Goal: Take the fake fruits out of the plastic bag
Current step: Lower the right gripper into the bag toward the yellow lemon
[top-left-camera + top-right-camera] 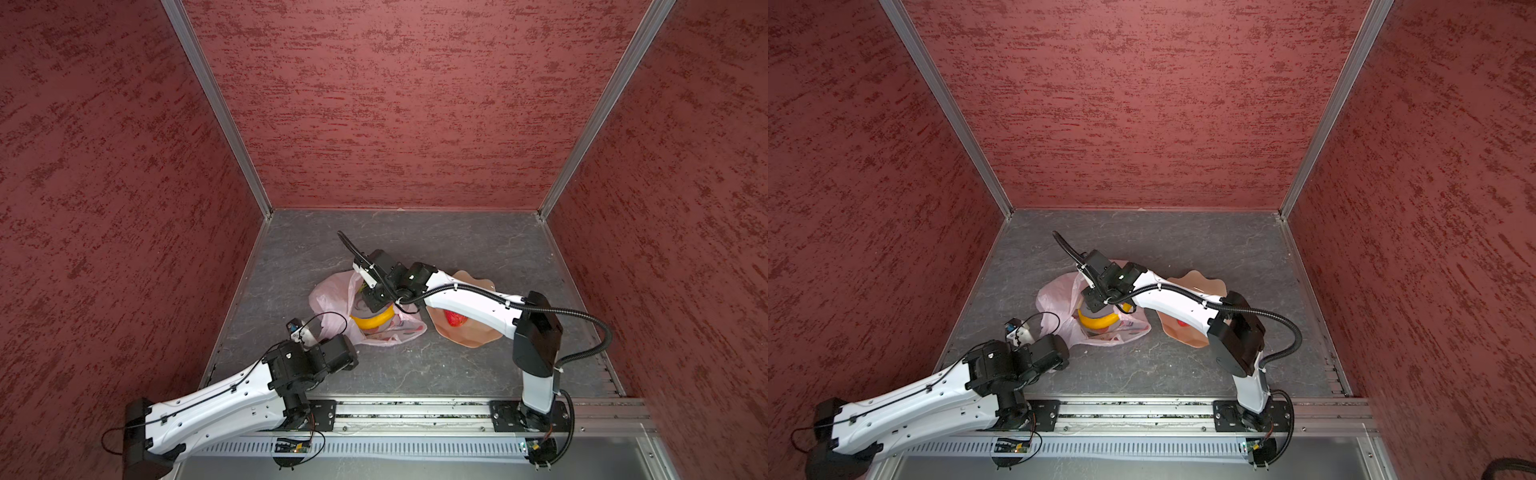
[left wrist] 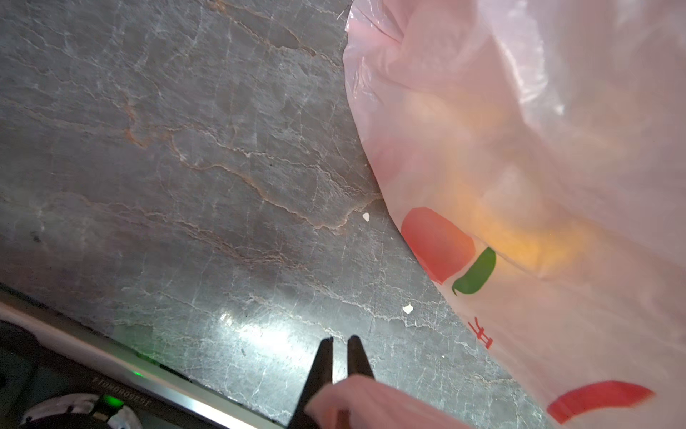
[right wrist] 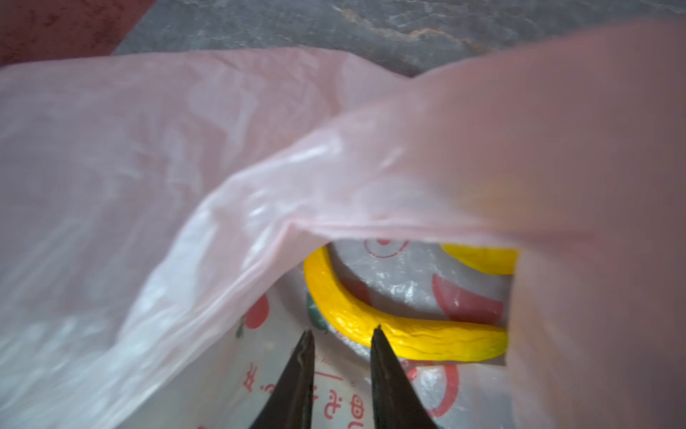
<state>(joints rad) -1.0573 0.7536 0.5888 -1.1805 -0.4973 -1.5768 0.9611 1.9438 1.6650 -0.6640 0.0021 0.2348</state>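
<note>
Bag position, in both top views: the plastic bag lies near the middle of the table, mouth turned upward, with a yellow banana exposed in the opening. The right arm reaches across and down into that mouth. The left arm ends at the bag's near edge. A peach bowl just beside the bag holds one red fruit; it appears to be the receiving place.

Left wrist view: the left gripper is clamped, tips almost meeting, with pink film bunched at the finger roots. Judgement: it pins the bag so the mouth is held spread and the bag cannot drag. A yellow fruit glows through the film; which one cannot be told.

Right wrist view: the right gripper is inside the bag, jaws parted, grasping nothing. The banana lies just beyond one tip. A second yellow shape is half hidden by film. Judgement: the banana is next for removal, and the loose film overhead could snag.
</note>
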